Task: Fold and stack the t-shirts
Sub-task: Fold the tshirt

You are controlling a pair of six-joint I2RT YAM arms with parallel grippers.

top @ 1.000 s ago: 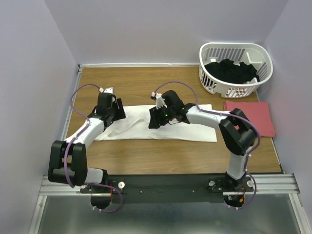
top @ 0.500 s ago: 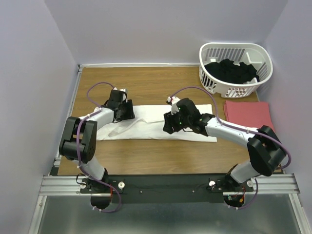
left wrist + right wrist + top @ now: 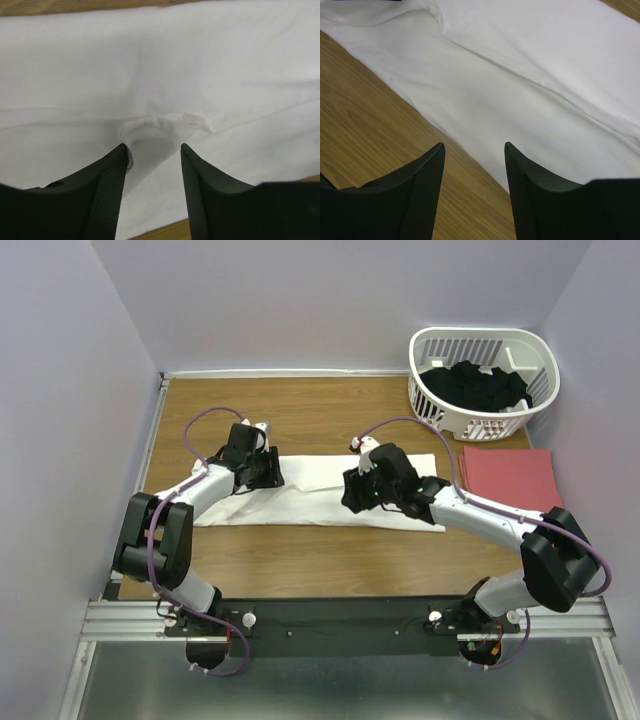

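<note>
White t-shirt (image 3: 310,505) folded into a long band, lying flat across the middle of the wooden table (image 3: 330,410) with its length running left to right. Salmon-red t-shirt (image 3: 512,478) folded flat at the right edge of the table, just beside the right end of the white band and in front of the white slatted basket (image 3: 487,338), which holds dark clothing (image 3: 475,383). Left gripper (image 3: 152,149) low over the left part of the white shirt, jaws parted. Its wrist view shows a small raised pucker of cloth (image 3: 162,125) just ahead of the fingertips and reaching into the gap; whether the pads touch it cannot be told. Right gripper (image 3: 474,146) low over the near edge of the white shirt, right of its middle, jaws likewise spread, with bare wood and the shirt's edge both visible through the gap. The two grippers stand well apart along the band
</note>
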